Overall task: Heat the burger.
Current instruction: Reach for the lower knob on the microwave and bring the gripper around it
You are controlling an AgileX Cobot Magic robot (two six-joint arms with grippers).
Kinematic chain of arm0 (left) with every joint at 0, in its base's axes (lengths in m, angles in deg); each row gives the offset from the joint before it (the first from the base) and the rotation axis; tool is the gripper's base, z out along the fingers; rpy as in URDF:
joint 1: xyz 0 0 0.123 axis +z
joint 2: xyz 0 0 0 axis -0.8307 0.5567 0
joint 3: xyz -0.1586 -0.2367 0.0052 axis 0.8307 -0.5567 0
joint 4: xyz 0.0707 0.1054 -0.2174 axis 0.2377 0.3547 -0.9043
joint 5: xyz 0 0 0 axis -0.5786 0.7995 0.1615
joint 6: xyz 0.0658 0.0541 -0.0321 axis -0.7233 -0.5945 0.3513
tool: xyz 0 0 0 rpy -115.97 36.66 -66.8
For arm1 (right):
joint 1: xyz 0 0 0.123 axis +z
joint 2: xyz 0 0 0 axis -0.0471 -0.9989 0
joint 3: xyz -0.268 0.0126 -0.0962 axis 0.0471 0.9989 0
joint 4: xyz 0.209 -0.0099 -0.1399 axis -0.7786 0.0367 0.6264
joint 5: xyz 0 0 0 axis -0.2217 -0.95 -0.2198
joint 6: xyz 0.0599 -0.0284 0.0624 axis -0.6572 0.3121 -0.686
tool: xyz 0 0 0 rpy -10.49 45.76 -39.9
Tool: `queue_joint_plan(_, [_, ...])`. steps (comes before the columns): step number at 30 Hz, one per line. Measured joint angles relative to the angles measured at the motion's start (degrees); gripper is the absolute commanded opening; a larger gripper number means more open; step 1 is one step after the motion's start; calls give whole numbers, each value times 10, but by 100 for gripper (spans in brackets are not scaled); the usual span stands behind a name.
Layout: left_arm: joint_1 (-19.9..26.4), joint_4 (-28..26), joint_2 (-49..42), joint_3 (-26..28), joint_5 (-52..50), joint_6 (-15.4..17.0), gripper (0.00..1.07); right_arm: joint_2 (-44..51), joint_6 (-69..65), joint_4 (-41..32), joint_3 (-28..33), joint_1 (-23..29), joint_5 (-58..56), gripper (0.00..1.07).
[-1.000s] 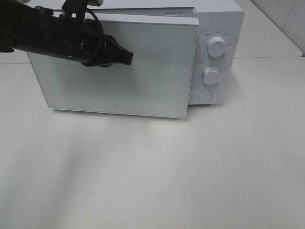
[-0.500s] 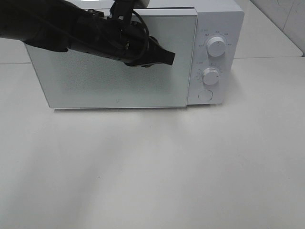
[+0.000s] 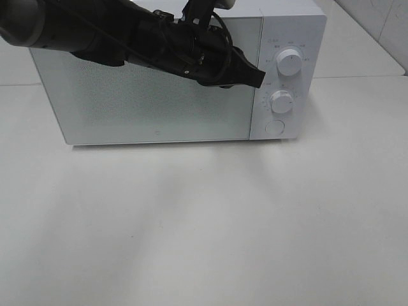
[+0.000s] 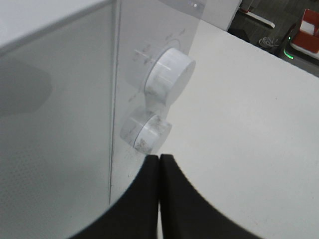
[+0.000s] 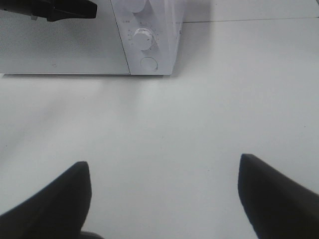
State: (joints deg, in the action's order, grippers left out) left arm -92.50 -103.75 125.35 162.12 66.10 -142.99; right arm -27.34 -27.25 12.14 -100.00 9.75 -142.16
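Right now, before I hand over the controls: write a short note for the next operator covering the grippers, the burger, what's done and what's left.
Left gripper: shut, holding nothing, its tip at the right edge of the microwave door, just short of the upper knob and lower knob.
Right gripper: open, empty, above the bare table in front of the microwave.
Burger: not in view; nothing shows through the frosted door.
Done: door closed flush.
Left: probably turning the knobs to start heating. No view confirms the burger is inside.
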Motion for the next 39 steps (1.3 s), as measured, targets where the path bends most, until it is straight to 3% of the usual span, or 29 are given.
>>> queue_joint_plan(3, [0, 47, 1, 6, 17, 16, 0, 0, 0, 0, 0, 0, 0, 75])
queue_joint_plan(4, [1, 84, 1, 9, 33, 35, 0, 0, 0, 0, 0, 0, 0, 75])
queue_joint_plan(7, [1, 107, 1, 11, 41, 49, 0, 0, 0, 0, 0, 0, 0, 75])
queue_joint_plan(9, [9, 212, 1, 15, 81, 125, 0, 0, 0, 0, 0, 0, 0, 75])
queue_joint_plan(11, [10, 244, 2, 16, 93, 144, 0, 0, 0, 0, 0, 0, 0, 75])
queue_joint_plan(12, [11, 299, 2, 16, 128, 194, 0, 0, 0, 0, 0, 0, 0, 75])
queue_joint_plan(15, [11, 328, 2, 16, 149, 220, 0, 0, 0, 0, 0, 0, 0, 75])
queue_joint_plan(18, [11, 442, 0, 16, 234, 339, 0, 0, 0, 0, 0, 0, 0, 75])
queue_joint_plan(19, [11, 442, 0, 16, 234, 339, 0, 0, 0, 0, 0, 0, 0, 75])
queue_joint_plan(20, [11, 463, -4, 16, 250, 364, 0, 0, 0, 0, 0, 0, 0, 75])
queue_joint_plan(21, [11, 497, -15, 16, 280, 415, 0, 0, 0, 0, 0, 0, 0, 75])
queue_joint_plan(22, [11, 497, -15, 16, 280, 415, 0, 0, 0, 0, 0, 0, 0, 75])
queue_joint_plan(23, [11, 516, -24, 16, 293, 443, 0, 0, 0, 0, 0, 0, 0, 75])
queue_joint_plan(24, [11, 551, -42, 16, 315, 498, 0, 0, 0, 0, 0, 0, 0, 75])
queue_joint_plan(25, [11, 551, -42, 16, 315, 498, 0, 0, 0, 0, 0, 0, 0, 75])
queue_joint_plan(26, [11, 584, -61, 16, 337, 544, 0, 0, 0, 0, 0, 0, 0, 75])
queue_joint_plan(27, [11, 584, -61, 16, 337, 544, 0, 0, 0, 0, 0, 0, 0, 75])
queue_joint_plan(29, [11, 631, -91, 16, 373, 603, 0, 0, 0, 0, 0, 0, 0, 75])
queue_joint_plan(30, [11, 631, -91, 16, 373, 603, 0, 0, 0, 0, 0, 0, 0, 75])
queue_joint_plan(32, [11, 677, -119, 16, 406, 650, 0, 0, 0, 0, 0, 0, 0, 75])
queue_joint_plan(33, [11, 677, -119, 16, 406, 650, 0, 0, 0, 0, 0, 0, 0, 75])
queue_joint_plan(35, [11, 711, -146, 16, 434, 687, 0, 0, 0, 0, 0, 0, 0, 75])
queue_joint_plan(36, [11, 711, -146, 16, 434, 687, 0, 0, 0, 0, 0, 0, 0, 75])
queue_joint_plan(37, [14, 737, -164, 16, 450, 712, 0, 0, 0, 0, 0, 0, 0, 75])
queue_joint_plan(39, [16, 746, -171, 16, 457, 723, 0, 0, 0, 0, 0, 0, 0, 75])
